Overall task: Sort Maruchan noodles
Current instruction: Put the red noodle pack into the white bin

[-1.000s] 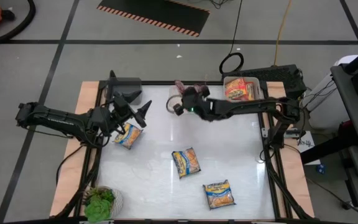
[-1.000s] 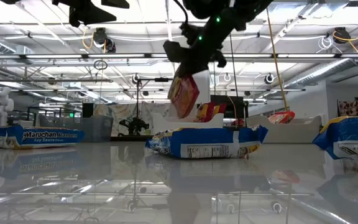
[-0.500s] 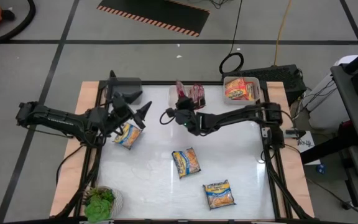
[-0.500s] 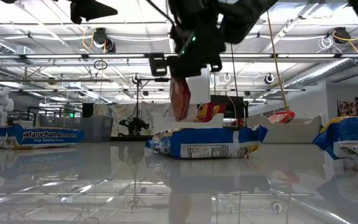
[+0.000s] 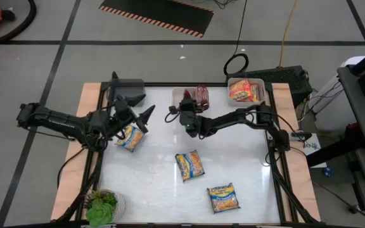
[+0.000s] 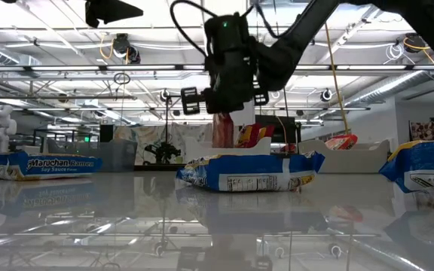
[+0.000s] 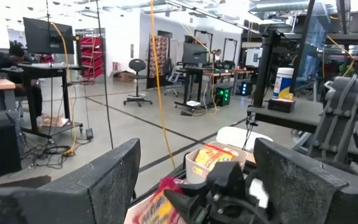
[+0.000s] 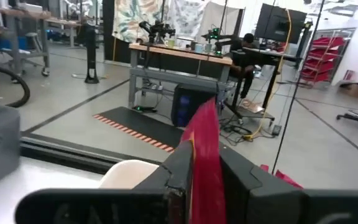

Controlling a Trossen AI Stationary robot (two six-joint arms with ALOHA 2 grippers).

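Nearest the front edge of the counter [image 5: 252, 196] lie two blue-and-yellow packets [image 5: 224, 197], flat and untouched; a third [image 5: 130, 137] lies by the left edge, just under the left gripper [image 5: 143, 118], whose jaws stand spread and empty; farther back, the right gripper [image 5: 187, 111] pinches a red packet [image 8: 205, 158] on edge, its long axis hanging downward, just short of the white bin [image 5: 177, 95] at the far edge, so the right arm is nearer; beyond, another bin [image 5: 246, 90] holds orange-yellow packets
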